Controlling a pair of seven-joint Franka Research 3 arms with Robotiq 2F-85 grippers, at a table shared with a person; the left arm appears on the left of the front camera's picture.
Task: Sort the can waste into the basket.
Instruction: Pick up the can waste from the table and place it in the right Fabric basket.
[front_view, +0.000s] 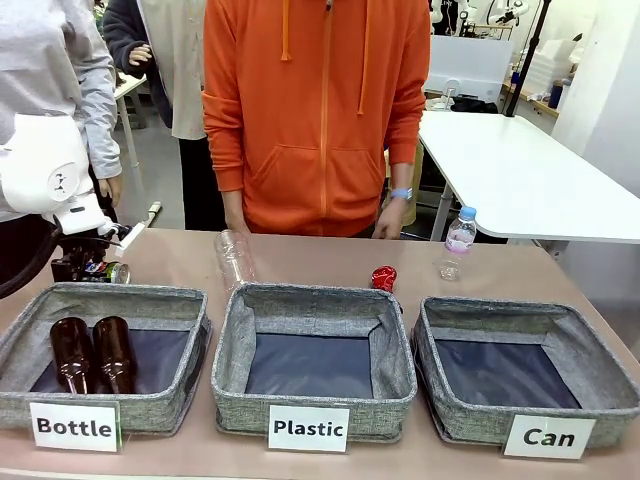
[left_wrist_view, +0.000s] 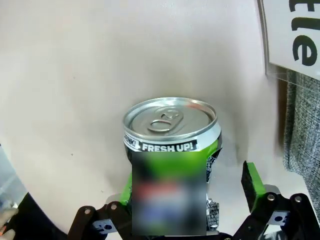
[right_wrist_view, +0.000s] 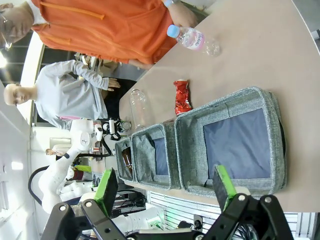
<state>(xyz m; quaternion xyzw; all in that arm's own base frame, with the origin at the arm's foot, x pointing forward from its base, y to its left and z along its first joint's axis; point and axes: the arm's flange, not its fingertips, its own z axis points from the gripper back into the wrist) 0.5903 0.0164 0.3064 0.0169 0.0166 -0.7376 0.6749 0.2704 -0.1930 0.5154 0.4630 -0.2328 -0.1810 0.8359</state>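
Observation:
A dark can with green print and a silver top (left_wrist_view: 170, 150) lies on its side on the table between the fingers of my left gripper (left_wrist_view: 187, 185). The jaws are open around it, and the right green pad (left_wrist_view: 252, 181) stays clear of its side. From the front, this gripper (front_view: 88, 264) and can (front_view: 112, 272) sit behind the left basket. A crushed red can (front_view: 384, 277) (right_wrist_view: 181, 97) lies behind the middle basket. The grey basket labelled "Can" (front_view: 470, 425) (right_wrist_view: 272, 130) is at the right and holds nothing. My right gripper (right_wrist_view: 166, 186) hangs open above the table.
The "Bottle" basket (front_view: 190, 330) holds two brown glass bottles (front_view: 92, 352). The "Plastic" basket (front_view: 232, 350) stands in the middle. A clear bottle (front_view: 235, 258) lies behind it, and a small blue-capped bottle (front_view: 459, 240) stands far right. A person in orange (front_view: 320, 110) is at the far edge.

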